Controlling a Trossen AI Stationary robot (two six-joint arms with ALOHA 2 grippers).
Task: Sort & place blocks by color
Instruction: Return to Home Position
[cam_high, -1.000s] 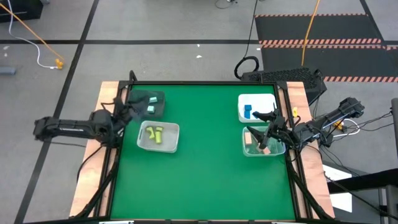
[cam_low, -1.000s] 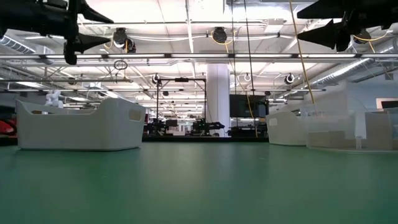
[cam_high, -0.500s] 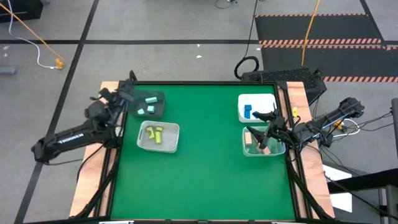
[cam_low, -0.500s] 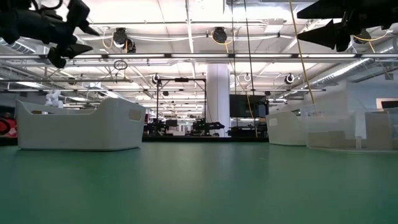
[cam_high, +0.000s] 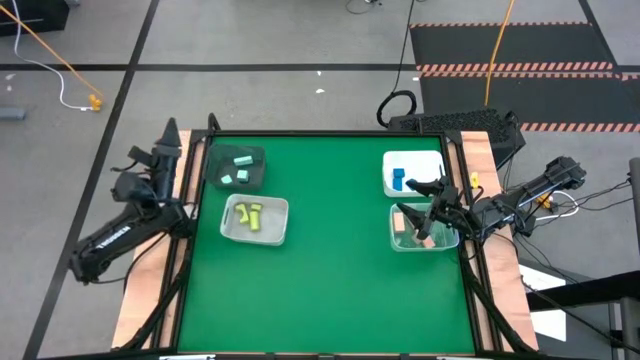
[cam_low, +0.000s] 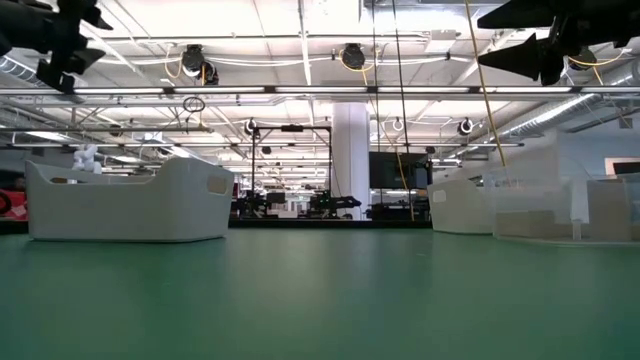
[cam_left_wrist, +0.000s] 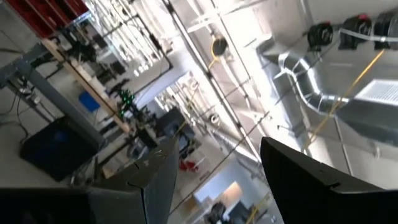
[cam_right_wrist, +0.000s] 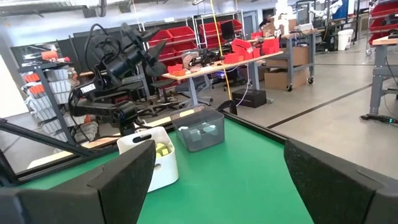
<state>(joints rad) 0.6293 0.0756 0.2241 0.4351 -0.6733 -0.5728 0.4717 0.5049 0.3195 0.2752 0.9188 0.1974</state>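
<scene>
Zero blocks lie loose on the green mat (cam_high: 330, 290); sorting looks complete, and the homing step is judged to be in hand.

High view:
- dark grey bin (cam_high: 258, 181), mat's back-left corner: mint green blocks (cam_high: 242, 160)
- pale bin (cam_high: 276, 233), just in front: yellow-green blocks (cam_high: 252, 214)
- white bin (cam_high: 426, 164), back-right: blue blocks (cam_high: 398, 180)
- clear bin (cam_high: 449, 243), in front: tan blocks (cam_high: 403, 238)
- left gripper (cam_high: 166, 133): off the mat's left edge
- right gripper (cam_high: 425, 212): over the clear bin

The right arm is already well clear of that rim.

Low view: nothing on the mat between the bins.

Left wrist view: fingers spread, empty.

Right wrist view: fingers wide, empty.
</scene>
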